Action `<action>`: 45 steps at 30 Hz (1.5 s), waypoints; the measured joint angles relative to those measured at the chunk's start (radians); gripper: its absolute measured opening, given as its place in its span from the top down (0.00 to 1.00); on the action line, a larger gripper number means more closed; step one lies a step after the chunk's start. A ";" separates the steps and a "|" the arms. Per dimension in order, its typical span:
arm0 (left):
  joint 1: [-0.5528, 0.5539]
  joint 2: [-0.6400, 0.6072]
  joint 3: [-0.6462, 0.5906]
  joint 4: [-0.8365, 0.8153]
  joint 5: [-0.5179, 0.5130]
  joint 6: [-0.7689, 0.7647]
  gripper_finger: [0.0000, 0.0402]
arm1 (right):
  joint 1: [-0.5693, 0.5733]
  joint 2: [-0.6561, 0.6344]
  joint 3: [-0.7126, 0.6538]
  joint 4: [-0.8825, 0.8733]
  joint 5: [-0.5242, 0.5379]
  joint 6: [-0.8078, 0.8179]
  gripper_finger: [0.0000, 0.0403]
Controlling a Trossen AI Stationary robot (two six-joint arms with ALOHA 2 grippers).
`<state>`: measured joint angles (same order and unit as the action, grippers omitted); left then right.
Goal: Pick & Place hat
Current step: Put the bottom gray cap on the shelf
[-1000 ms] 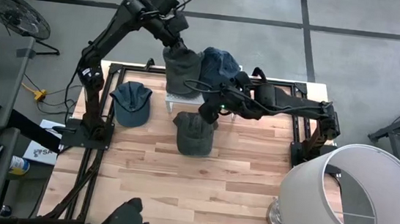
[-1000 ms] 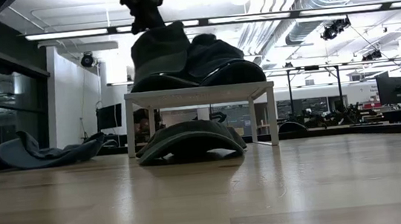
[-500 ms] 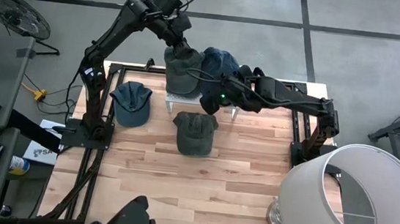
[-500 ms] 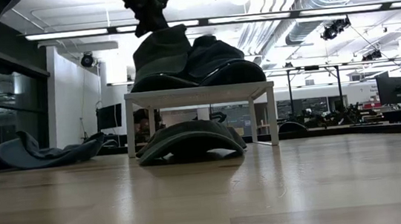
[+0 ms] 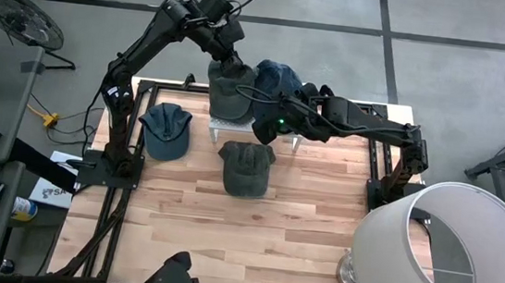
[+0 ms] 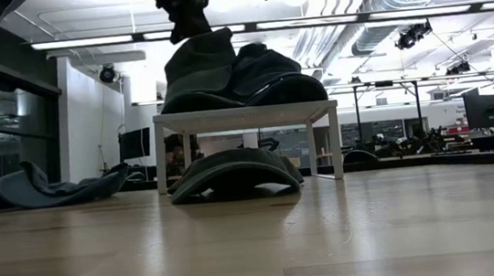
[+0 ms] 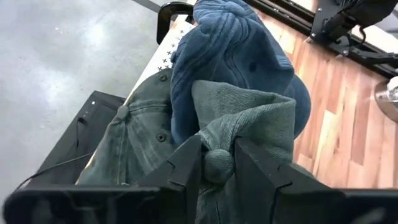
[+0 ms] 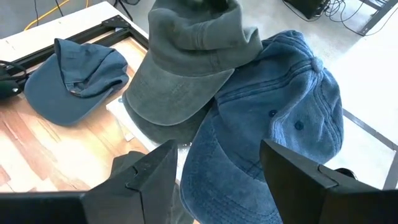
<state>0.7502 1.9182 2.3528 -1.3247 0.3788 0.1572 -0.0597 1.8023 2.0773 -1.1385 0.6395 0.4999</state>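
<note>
A grey-green hat (image 5: 231, 93) and a blue denim hat (image 5: 277, 79) lie side by side, edges overlapping, on a small white stand (image 6: 245, 115) at the table's far side. My left gripper (image 7: 217, 168) is above the grey-green hat, shut on its drawn-up cloth, and shows in the high view (image 5: 228, 60). My right gripper (image 8: 221, 180) hovers open over the blue denim hat (image 8: 267, 112), touching nothing. Another green hat (image 5: 245, 169) lies on the table in front of the stand. A blue hat (image 5: 165, 130) lies at the left. My left gripper pinches a raised fold of the grey-green hat's cloth (image 7: 219, 158) between its two fingers. The fingers slant down from the table's far left. The cloth is drawn up into a peak (image 6: 204, 39), and the hat's lower part rests on the stand.
A large white lampshade (image 5: 451, 249) stands at the table's near right corner. Black frame rails (image 5: 118, 184) run along the table's left and right edges. Bare wood lies across the near half of the table (image 5: 252, 244).
My right gripper has shifted a little toward the table's far edge, closer over the blue denim hat. The hats on the stand keep their places.
</note>
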 joint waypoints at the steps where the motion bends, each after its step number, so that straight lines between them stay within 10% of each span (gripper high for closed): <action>1: -0.003 0.000 0.000 0.001 -0.005 0.006 0.75 | 0.000 0.000 0.000 0.000 0.000 0.000 0.45; 45: -0.071 0.000 0.000 0.105 -0.109 0.054 0.73 | 0.010 0.000 0.000 -0.001 -0.097 0.023 0.45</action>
<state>0.6788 1.9182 2.3528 -1.2196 0.2696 0.2111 -0.0498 1.8027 2.0773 -1.1393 0.5426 0.5232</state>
